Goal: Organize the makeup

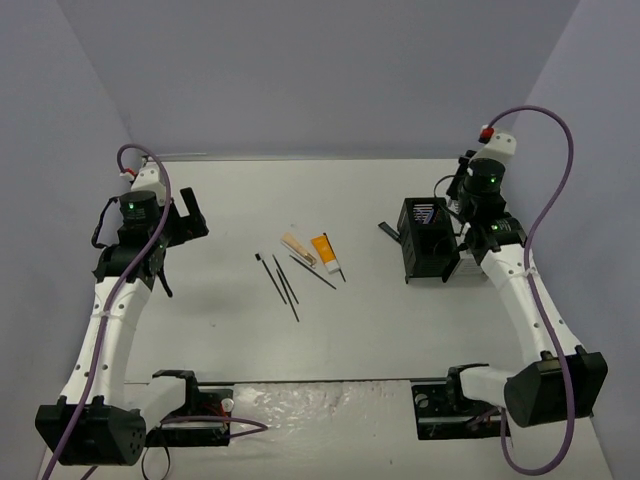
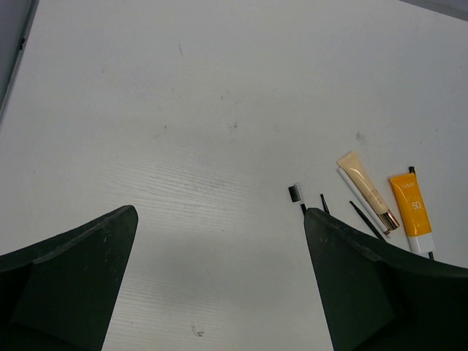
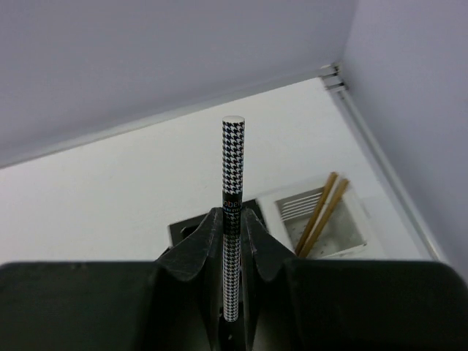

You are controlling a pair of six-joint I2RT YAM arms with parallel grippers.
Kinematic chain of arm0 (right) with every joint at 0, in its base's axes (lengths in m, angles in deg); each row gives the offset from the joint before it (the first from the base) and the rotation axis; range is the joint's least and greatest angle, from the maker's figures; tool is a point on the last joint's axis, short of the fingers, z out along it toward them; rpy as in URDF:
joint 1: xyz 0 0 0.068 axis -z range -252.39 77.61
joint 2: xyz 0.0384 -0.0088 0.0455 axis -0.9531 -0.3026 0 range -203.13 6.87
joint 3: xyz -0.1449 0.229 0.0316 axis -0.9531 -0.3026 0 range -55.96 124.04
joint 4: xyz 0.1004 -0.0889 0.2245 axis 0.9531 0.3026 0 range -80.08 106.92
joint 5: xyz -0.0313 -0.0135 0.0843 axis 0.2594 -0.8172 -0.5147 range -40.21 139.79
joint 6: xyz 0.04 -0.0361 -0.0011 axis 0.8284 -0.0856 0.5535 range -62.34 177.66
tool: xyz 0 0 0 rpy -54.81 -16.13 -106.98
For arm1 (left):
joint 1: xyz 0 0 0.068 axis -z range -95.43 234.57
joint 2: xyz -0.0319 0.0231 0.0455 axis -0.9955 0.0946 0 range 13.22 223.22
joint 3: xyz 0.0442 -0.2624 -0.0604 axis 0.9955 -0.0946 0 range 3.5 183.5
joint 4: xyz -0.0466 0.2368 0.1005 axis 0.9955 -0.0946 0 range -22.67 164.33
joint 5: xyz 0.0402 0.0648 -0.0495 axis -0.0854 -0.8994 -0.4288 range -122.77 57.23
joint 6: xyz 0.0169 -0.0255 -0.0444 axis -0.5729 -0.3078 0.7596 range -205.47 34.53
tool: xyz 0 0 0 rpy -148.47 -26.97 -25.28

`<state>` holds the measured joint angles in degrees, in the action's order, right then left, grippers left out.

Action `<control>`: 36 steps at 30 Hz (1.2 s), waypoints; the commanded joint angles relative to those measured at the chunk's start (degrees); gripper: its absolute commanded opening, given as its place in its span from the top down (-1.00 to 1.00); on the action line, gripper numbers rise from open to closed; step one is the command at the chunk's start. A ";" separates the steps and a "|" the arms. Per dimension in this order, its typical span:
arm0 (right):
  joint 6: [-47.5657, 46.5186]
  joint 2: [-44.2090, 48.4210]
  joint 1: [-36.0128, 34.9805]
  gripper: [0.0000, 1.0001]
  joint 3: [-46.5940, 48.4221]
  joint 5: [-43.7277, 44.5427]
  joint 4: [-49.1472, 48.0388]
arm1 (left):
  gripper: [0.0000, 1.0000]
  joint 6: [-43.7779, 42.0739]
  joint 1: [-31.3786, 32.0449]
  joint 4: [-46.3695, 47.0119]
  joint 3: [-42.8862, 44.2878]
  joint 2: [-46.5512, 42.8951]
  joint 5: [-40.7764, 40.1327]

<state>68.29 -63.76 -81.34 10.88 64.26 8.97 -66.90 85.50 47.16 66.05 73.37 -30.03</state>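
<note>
You are looking down past the left pincer point(image 2: 221, 212), its dark fingers point(image 2: 66, 278) standing wide apart over the white worktop point(image 2: 183, 110). By the right finger lies the makeup: a small black bristle brush point(image 2: 295, 193), a thin black pencil point(image 2: 364, 219), a beige tube point(image 2: 368, 191) with a white stick point(image 2: 352, 190) touching its side, and an orange-and-white tube point(image 2: 414, 212) just to their right.

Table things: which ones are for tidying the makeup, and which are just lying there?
For the job: checked pencil, orange tube, beige tube, thin black pencils, little brush, wooden sticks, black mesh holder.
Just there: purple cables.
</note>
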 commanded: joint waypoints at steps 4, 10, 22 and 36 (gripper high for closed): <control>0.62 -2.84 8.27 1.00 -7.51 6.88 -25.00 | -0.94 0.72 -0.44 1.85 2.32 0.01 -0.72; 0.97 -8.74 13.26 1.00 -7.31 2.81 -29.51 | -0.94 0.95 -0.49 1.86 2.36 0.53 -0.06; 1.42 -16.29 13.79 0.78 -12.19 -1.90 -37.72 | -0.94 1.82 -0.67 1.76 2.50 1.20 0.95; -4.26 -6.02 8.25 -0.24 -3.94 -19.03 -15.67 | -0.94 2.32 -0.67 1.59 2.56 1.27 1.14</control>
<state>69.24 -74.57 -67.61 -1.83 57.21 -15.47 -65.28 85.24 46.63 66.05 75.02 -29.35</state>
